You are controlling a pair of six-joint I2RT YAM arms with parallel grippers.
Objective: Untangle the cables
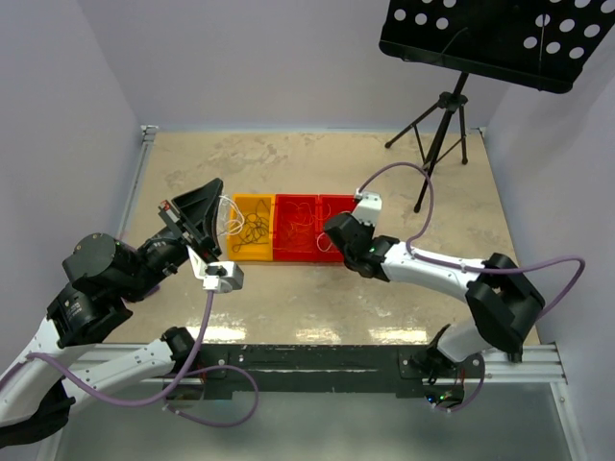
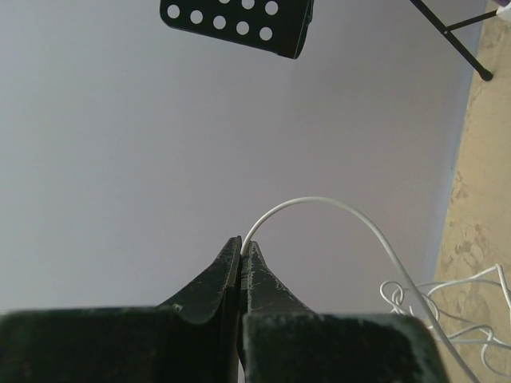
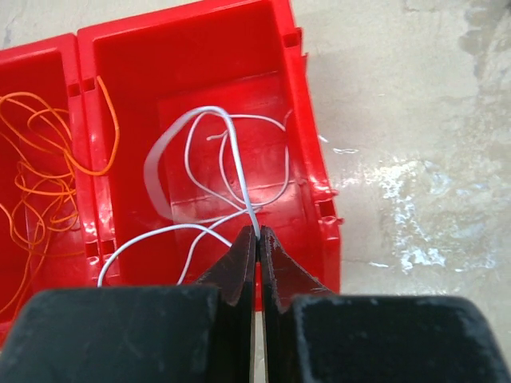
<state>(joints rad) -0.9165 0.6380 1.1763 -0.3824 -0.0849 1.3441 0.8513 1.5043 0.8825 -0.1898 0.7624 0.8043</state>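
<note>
Marbled table (image 1: 317,303) carries yellow bin (image 1: 253,198), red bins (image 1: 296,200).

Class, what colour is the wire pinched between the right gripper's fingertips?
White. The wire shows best in the right wrist view.

White cable (image 3: 239,171) in a red bin (image 3: 271,48); orange cable (image 3: 116,132) in a second red bin (image 3: 48,80); black cable (image 1: 255,230) in an orange-yellow bin (image 1: 252,201). Beige, mottled table (image 1: 317,158). Black stand (image 1: 480,43), dotted with pale holes. Pale lilac walls (image 1: 288,58).
</note>
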